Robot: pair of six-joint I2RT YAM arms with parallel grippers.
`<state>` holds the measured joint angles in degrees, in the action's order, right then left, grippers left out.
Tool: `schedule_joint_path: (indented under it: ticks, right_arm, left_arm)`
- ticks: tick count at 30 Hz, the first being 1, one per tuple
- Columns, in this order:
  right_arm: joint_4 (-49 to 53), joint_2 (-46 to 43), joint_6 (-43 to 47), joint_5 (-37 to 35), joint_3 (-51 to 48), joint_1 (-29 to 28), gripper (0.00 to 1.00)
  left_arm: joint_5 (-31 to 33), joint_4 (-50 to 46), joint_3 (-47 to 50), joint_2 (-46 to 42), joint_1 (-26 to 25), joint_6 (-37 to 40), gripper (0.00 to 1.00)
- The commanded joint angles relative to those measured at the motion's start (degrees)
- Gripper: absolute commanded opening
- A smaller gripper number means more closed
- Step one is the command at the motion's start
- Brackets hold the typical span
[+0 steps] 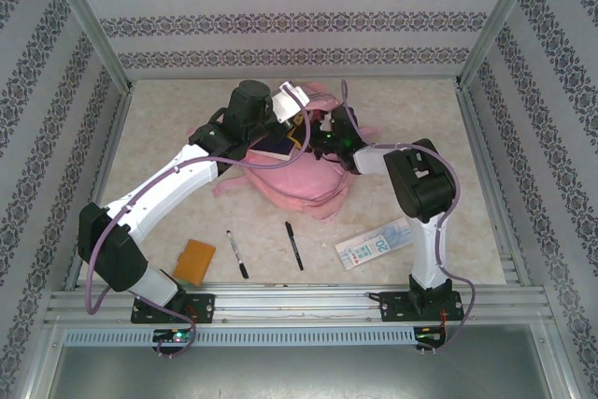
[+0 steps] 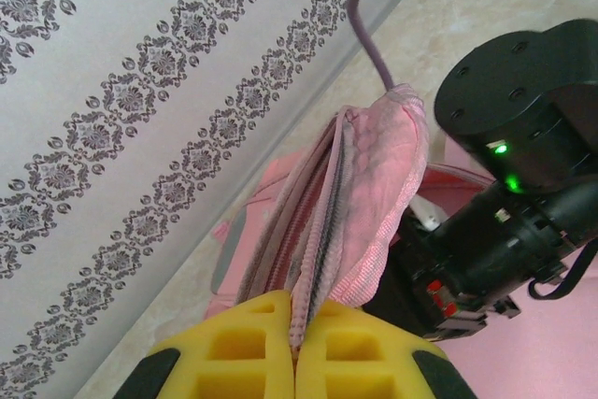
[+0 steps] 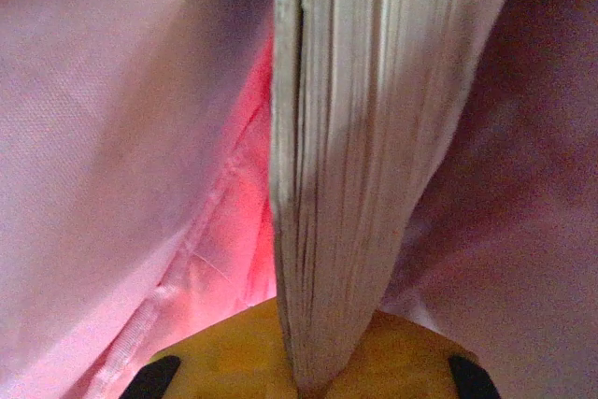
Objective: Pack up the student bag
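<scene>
The student bag (image 1: 290, 189), a big pink backpack, lies in the middle of the table. My left gripper (image 1: 293, 102) is shut on the bag's zipped opening edge (image 2: 322, 231) and holds it up; the yellow fingers (image 2: 234, 348) pinch the fabric. My right gripper (image 1: 324, 135) reaches into the opening. In the right wrist view, the right gripper (image 3: 327, 378) is shut on a thick book (image 3: 364, 137), page edges facing the camera, with pink lining (image 3: 112, 137) on both sides. A dark blue cover (image 1: 280, 145) shows at the bag's mouth.
On the table in front of the bag lie a black pen, a white pen with a black cap, an orange flat item (image 1: 193, 261) at the left and a white printed strip (image 1: 374, 245) at the right. Patterned walls enclose the table.
</scene>
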<state>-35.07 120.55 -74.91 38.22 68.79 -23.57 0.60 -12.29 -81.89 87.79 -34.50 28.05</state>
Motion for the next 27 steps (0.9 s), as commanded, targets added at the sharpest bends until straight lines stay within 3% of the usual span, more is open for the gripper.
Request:
schedule_joint_path:
  ticks: [1,4,7,12,15,19,21,22,25,27]
  right_arm:
    - [-3.8,1.9,1.4,3.2,2.2,-1.2,0.03]
    - [-0.5,1.2,5.2,3.0,-1.4,0.6,0.11]
    - [4.3,-1.2,8.5,0.9,-4.9,3.6,0.27]
    - [16.3,-8.9,19.6,0.6,-7.3,6.3,0.45]
    - [20.0,-14.0,25.5,0.9,-10.0,6.4,0.49]
    - [21.7,-20.5,30.9,0.5,-15.5,4.3,0.41]
    - [22.3,-22.9,33.1,-1.9,-18.3,1.0,0.27]
    - [21.7,-23.9,33.7,-3.9,-19.5,-1.2,0.17]
    - [19.0,-24.7,36.3,-11.8,-21.1,-7.4,0.0]
    - [16.8,-23.8,38.3,-17.3,-20.8,-11.0,0.0]
  left_arm:
    - [-1.4,8.5,-0.3,-3.3,-0.3,-0.8,0.0]
    - [-0.6,8.7,0.2,-3.5,-0.2,-0.3,0.0]
    - [-0.7,9.3,1.1,-3.5,-0.1,-0.1,0.0]
    - [-0.6,9.6,1.5,-3.0,0.0,-0.6,0.0]
    - [-0.5,9.9,1.4,-2.6,0.0,-0.9,0.0]
    - [-0.6,9.8,1.0,-2.1,0.1,-1.2,0.0]
    - [-0.6,9.9,0.9,-1.9,0.1,-1.3,0.0]
    - [-0.6,9.8,0.8,-2.0,0.1,-1.3,0.0]
    - [-0.9,9.9,0.6,-1.8,0.1,-1.2,0.0]
    - [-1.0,9.8,0.5,-1.7,0.1,-1.2,0.0]
